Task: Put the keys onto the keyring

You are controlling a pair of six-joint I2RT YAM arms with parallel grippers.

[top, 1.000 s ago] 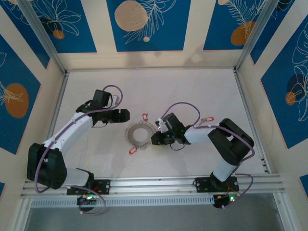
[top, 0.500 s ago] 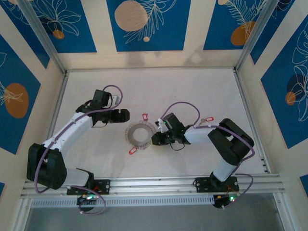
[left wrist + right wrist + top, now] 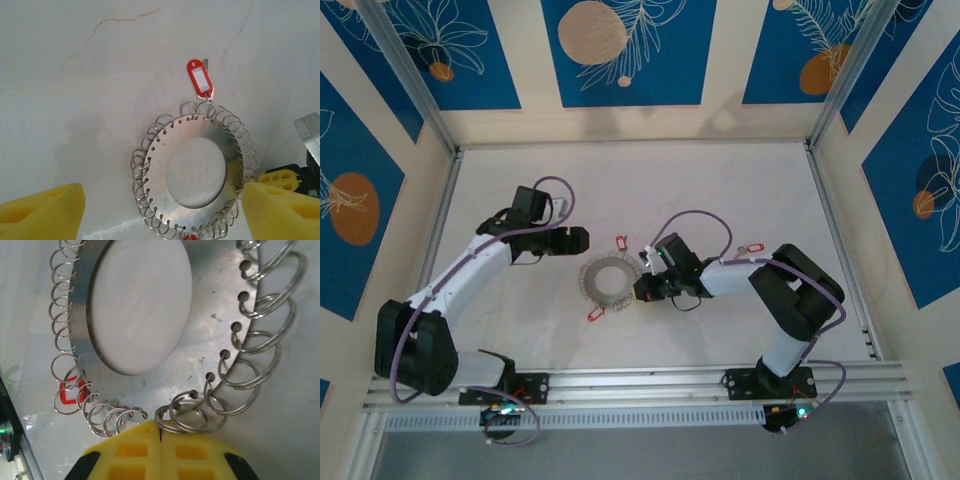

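Gripping the rim of the keyring (image 3: 215, 315) with jaws closed, the right gripper (image 3: 160, 440) seemingly steadies it. The left gripper (image 3: 580, 240) hangs open above, near a red key (image 3: 199, 80).

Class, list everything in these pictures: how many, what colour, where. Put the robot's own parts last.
keyring: one, silver-grey, mid-table between the grippers.
keys: three, red; one at the keyring's far rim, one at its near-left rim, one apart to the right, just beyond the right arm.
table: one, white, faintly cracked.
walls: blue and cream patterned panels around the table.
left gripper: one, yellow fingers, open, by the keyring's far-left side.
right gripper: one, yellow fingers, shut, at the keyring's right rim.
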